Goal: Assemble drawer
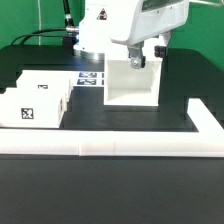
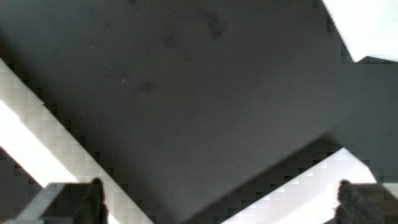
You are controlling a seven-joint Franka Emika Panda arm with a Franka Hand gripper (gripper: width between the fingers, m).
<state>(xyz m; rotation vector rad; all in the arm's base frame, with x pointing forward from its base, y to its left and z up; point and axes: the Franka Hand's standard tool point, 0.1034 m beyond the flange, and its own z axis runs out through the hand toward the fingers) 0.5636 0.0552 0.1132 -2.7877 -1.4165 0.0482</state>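
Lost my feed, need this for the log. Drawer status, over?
Tool open, empty, near the housing's top. Small boxes not yet fitted, apart at the exterior view's left. Nothing blocking in view.

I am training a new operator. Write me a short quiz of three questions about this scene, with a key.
1. In the exterior view, where do the two small boxes lie? A) left of the housing B) right of it C) inside it
2. True or false: the fingers are shut on a small box.
3. Which flat tagged sheet shows between the small boxes and the housing?
Key: 1 A; 2 false; 3 the marker board.
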